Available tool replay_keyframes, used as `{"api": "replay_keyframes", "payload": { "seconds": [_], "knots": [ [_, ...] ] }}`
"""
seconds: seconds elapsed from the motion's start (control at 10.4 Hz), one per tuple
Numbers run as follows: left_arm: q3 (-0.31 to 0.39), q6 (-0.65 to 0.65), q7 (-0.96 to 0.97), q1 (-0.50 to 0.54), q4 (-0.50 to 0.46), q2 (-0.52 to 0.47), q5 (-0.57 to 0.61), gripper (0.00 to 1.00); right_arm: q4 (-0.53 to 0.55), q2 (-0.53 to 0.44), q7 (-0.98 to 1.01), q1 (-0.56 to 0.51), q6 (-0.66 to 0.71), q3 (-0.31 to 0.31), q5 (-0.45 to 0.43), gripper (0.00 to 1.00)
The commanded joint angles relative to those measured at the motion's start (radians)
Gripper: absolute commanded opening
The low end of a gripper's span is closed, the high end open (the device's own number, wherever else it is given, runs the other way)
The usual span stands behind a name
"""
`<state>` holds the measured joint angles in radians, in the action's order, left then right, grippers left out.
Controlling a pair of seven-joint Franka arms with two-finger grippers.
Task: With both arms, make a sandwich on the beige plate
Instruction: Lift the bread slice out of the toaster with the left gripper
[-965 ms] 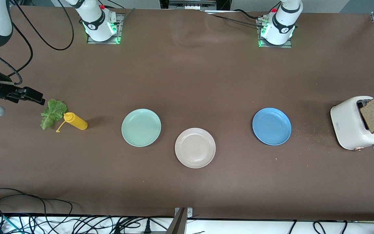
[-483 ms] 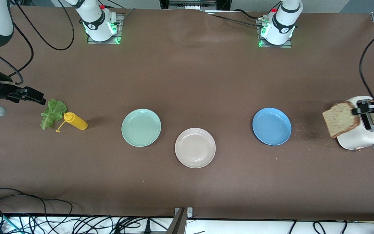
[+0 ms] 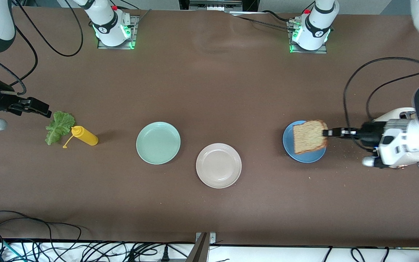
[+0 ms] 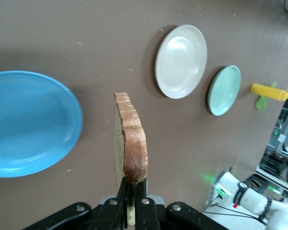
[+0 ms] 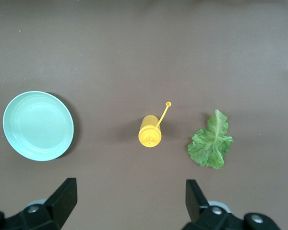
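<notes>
My left gripper [image 3: 326, 133] is shut on the crust edge of a slice of brown-crusted bread [image 3: 308, 136], which hangs over the blue plate [image 3: 288, 140]. The left wrist view shows the slice [image 4: 130, 139] edge-on, pinched between the closed fingers of the left gripper [image 4: 132, 184]. The beige plate [image 3: 218, 165] lies bare near the table's middle and also shows in the left wrist view [image 4: 181, 61]. A green lettuce leaf [image 3: 59, 126] lies flat at the right arm's end. My right gripper [image 3: 42, 109] waits beside the leaf [image 5: 211, 141], open and holding nothing [image 5: 129, 201].
A mint-green plate [image 3: 158, 142] sits between the beige plate and a yellow squeeze bottle [image 3: 84, 135] lying next to the lettuce. A white toaster [image 3: 391, 115] is mostly covered by the left arm. Crumbs dot the cloth near the blue plate. Cables run along the table's near edge.
The left gripper has carried the bread slice away from the toaster toward the middle of the table, and it now hangs over the blue plate. The right arm has not moved.
</notes>
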<state>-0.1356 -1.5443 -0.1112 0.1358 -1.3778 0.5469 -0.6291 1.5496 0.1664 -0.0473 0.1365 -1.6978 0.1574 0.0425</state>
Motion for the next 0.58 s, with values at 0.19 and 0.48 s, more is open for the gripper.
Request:
{"api": "replay_keyframes", "payload": {
  "seconds": [0.19,0.48],
  "knots": [
    [0.008,-0.069,-0.022,-0.094,0.043,0.119,-0.248,0.00,-0.019,0.007,-0.013,0.002,0.006,0.001,0.010,1.00],
    [0.010,-0.147,-0.024,-0.150,0.042,0.163,-0.343,0.00,-0.019,0.007,-0.013,0.002,0.006,0.001,0.010,1.00]
  ]
}}
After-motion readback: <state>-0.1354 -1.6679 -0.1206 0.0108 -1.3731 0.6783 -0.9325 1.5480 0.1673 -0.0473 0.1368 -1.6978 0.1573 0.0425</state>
